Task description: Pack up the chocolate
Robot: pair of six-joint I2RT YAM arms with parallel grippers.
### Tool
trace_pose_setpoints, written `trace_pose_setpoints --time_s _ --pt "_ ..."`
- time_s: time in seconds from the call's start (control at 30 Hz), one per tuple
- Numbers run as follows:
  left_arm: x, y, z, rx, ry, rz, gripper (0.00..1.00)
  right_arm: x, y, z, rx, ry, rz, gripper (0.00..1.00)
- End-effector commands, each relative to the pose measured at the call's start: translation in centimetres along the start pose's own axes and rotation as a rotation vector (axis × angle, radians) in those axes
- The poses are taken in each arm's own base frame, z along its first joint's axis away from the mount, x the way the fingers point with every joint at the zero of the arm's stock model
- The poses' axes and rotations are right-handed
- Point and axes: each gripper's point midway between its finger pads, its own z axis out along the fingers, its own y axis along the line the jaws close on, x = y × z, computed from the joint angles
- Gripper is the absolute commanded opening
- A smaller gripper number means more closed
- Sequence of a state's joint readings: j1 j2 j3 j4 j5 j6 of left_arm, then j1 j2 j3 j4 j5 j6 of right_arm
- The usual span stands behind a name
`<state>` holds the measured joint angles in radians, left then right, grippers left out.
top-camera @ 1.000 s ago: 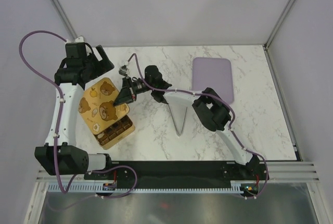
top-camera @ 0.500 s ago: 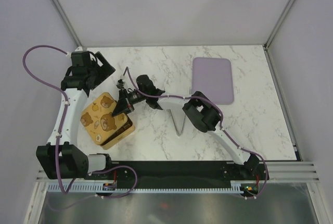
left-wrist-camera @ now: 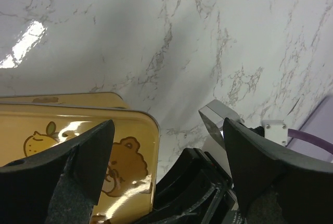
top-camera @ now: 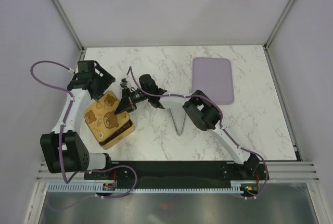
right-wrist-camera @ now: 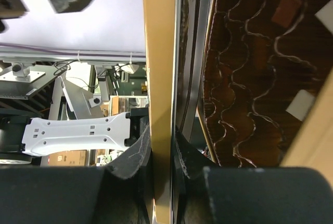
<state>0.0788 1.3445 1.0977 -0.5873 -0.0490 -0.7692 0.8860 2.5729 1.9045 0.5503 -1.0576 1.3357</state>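
Observation:
The gold lid with bear pictures [top-camera: 104, 114] lies tilted over the gold box [top-camera: 118, 133], covering most of it. My right gripper [top-camera: 125, 104] is shut on the lid's right edge. In the right wrist view the lid's edge [right-wrist-camera: 158, 52] runs between my fingers [right-wrist-camera: 130, 156]. Under it I see the brown compartments holding a dark chocolate piece [right-wrist-camera: 286, 8] and a cream-white one [right-wrist-camera: 302, 104]. My left gripper [top-camera: 104, 84] is open and empty at the lid's far edge. In the left wrist view the lid [left-wrist-camera: 67, 130] lies between my open fingers [left-wrist-camera: 83, 151].
A flat lilac tray [top-camera: 212, 79] lies at the back right. Silver tongs [top-camera: 179, 121] lie on the marble in the middle. The cell's walls stand close to the left arm.
The lid has come down and toward the near side over the box, hiding most of the compartments. My left gripper has moved nearer, following the lid's far edge.

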Motion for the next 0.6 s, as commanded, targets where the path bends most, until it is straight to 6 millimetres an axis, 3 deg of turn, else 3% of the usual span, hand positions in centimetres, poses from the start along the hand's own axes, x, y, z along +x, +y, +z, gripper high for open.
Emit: trace_pose_setpoints --time_s 0.0,0.57 --pt "-0.9 0.2 0.6 -0.006 -0.036 -0.082 0.92 0.0 0.4 -0.2 -0.033 0.005 -0.047 0.00" --pt "-1.1 0.0 0.3 0.022 -0.050 -0.053 0.87 2.0 1.2 0.1 -0.103 0.026 -0.009 0.00"
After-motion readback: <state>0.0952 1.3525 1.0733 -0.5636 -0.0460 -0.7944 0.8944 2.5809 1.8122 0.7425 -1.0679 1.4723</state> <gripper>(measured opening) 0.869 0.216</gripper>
